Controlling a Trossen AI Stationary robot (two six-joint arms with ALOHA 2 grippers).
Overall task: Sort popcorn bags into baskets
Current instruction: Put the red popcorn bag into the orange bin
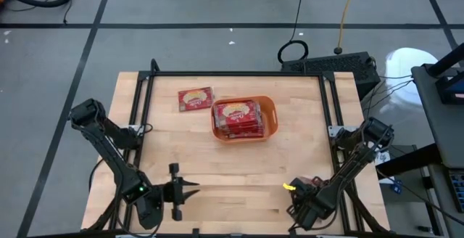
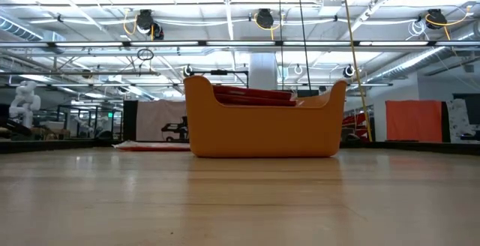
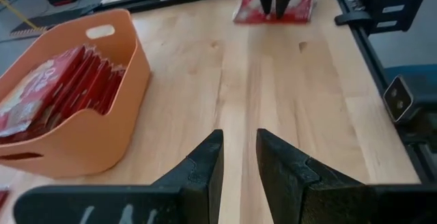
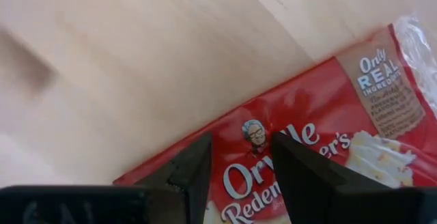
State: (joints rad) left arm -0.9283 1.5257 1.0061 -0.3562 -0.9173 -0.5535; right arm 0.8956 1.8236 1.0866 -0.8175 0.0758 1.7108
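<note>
One popcorn bag (image 1: 196,99) lies beside your bin (image 1: 271,115); left gripper (image 3: 239,157) mostly closed, right gripper (image 4: 240,157) open over another bag (image 4: 321,162).

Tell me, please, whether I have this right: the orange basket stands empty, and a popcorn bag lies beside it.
Not quite: the orange basket is not empty; the high view shows popcorn bags packed inside it. A loose bag does lie beside it.

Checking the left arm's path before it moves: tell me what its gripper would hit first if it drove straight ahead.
Probably a popcorn bag lying flat at the far end of the bare wood, under the right arm. The left gripper points across the table, and the orange bin sits off to one side, likely clear.
</note>
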